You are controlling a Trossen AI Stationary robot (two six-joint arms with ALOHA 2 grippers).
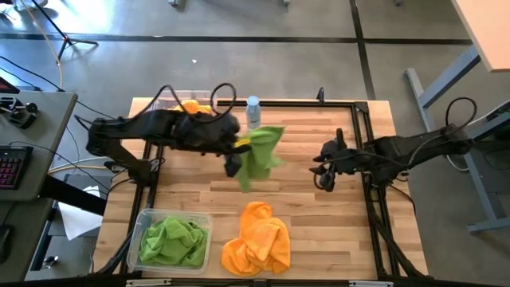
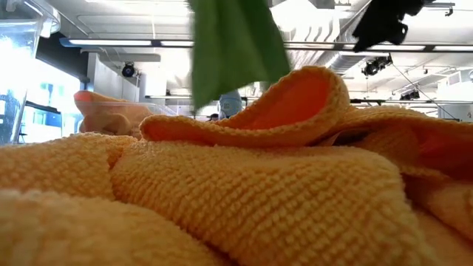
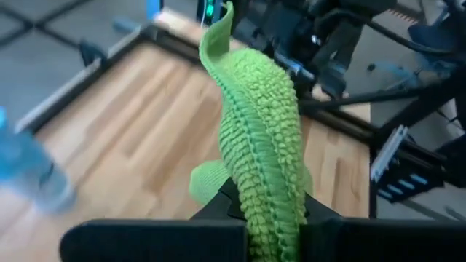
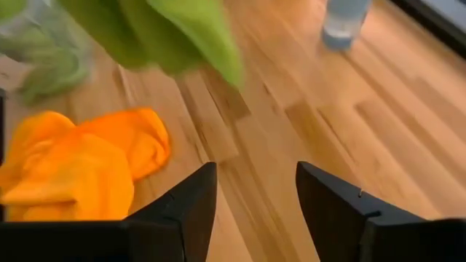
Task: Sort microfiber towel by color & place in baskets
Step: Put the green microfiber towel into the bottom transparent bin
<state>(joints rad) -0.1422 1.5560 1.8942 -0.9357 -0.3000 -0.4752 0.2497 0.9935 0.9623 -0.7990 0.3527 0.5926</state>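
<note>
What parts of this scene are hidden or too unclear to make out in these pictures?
- Far basket: in the high view the left arm covers most of it; only an orange cloth inside shows.
- Low view: the orange towel pile fills the lower half of the picture and hides the table.
- Water bottle: blurred in the left wrist view.
- Left gripper: its fingertips are buried in the green towel.

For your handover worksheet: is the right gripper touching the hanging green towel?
Apart. The high view shows bare table between the open right gripper and the green towel; the left gripper pinches it.
</note>
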